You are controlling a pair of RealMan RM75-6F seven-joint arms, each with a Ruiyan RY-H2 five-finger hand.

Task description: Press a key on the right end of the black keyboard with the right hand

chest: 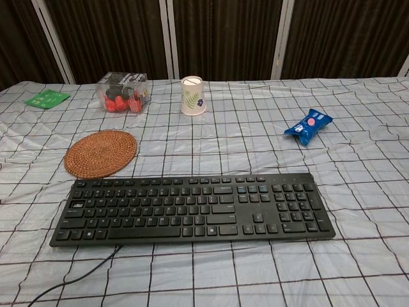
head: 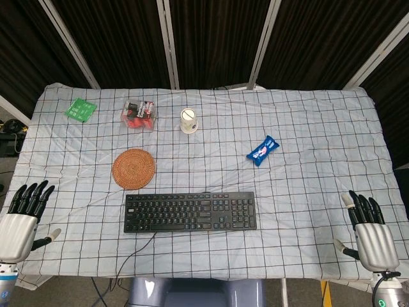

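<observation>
The table in front of me is covered with a white cloth [head: 307, 192] ruled in a dark grid, creased in places. On it, near my edge and roughly centred, lies the long black plastic keyboard [chest: 192, 208], flat and parallel to the table front. Its keys are low and matt black with small white legends; the main block fills the left and middle, and a separate number pad sits at the right end. A thin black cable [chest: 70, 281] leaves its front left corner and trails off the near edge.

My right hand [head: 370, 230] rests at the table's right corner, well apart from the keyboard, fingers straight and slightly spread, holding nothing. My left hand [head: 22, 217] sits the same way at the left corner, fingers apart and empty. Neither shows in the chest view.

Beyond the keyboard's left end is a round woven rattan coaster [chest: 100, 153]. Further back stand a clear plastic box of red and black items [chest: 123, 91], a white paper cup with a leaf print [chest: 193, 96], and a flat green packet [chest: 47, 98]. A blue snack wrapper [chest: 308, 125] lies to the right.
</observation>
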